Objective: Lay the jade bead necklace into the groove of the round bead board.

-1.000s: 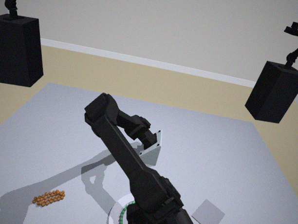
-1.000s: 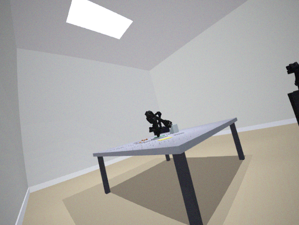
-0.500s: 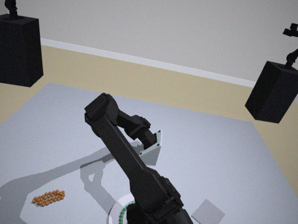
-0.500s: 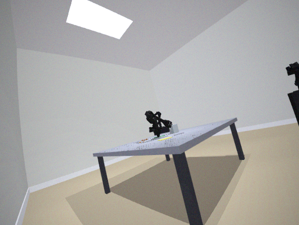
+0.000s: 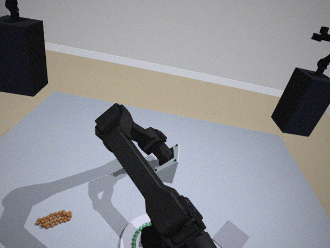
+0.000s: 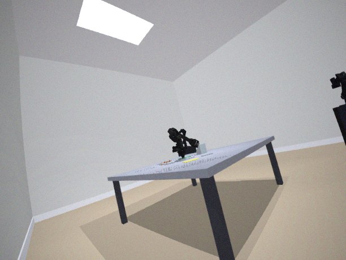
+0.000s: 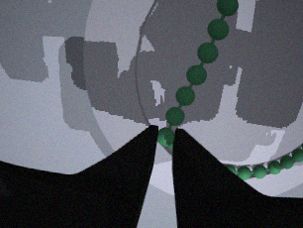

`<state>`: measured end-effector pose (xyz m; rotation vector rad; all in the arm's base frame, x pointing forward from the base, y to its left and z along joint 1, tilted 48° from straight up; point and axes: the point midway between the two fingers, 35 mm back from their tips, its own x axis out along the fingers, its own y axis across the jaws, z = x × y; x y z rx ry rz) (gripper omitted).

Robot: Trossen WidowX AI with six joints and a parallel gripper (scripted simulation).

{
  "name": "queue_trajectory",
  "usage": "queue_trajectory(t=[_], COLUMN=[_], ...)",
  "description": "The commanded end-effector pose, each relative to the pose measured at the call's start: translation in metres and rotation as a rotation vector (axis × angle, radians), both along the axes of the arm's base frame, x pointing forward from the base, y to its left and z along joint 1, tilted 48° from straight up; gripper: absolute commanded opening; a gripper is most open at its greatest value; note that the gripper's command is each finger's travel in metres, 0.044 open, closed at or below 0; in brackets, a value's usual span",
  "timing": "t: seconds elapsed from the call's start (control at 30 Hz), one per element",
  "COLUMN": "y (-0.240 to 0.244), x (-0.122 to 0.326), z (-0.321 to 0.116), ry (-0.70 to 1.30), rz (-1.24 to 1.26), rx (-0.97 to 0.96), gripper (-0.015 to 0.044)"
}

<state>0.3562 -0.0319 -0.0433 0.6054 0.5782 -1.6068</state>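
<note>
The green bead necklace (image 5: 136,235) (image 7: 196,74) lies over the round bead board (image 5: 126,236) (image 7: 110,25). My gripper (image 7: 165,134) is shut on one end part of the necklace, with a bead between the fingertips, just above the board near its groove. In the wrist view a straight run of beads goes from the fingertips to the upper right, inside the groove's thin curved line. Another run curves along the board's edge at the lower right. The arm hides much of the board in the top view, and the fingers hide the beads beneath them.
A heap of orange beads (image 5: 54,219) (image 6: 165,163) lies to the left of the board. A pale upright box (image 5: 170,174) (image 6: 202,148) stands beyond it. A flat pale square (image 5: 231,234) lies to the right. A yellow strip (image 6: 190,160) lies near the board.
</note>
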Motion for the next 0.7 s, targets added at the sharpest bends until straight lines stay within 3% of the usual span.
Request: queue_trajectory(t=[0.0, 0.2, 0.67], y=[0.001, -0.0044, -0.0004], x=[0.0025, 0.0017, 0.0023], z=[-0.0006, -0.0056, -0.0018], ry=[-0.003, -0.003, -0.004], rz=[0.0, 0.0, -0.002], rx=[-0.001, -0.001, 0.001], gripper=[0.0, 0.0, 0.0368])
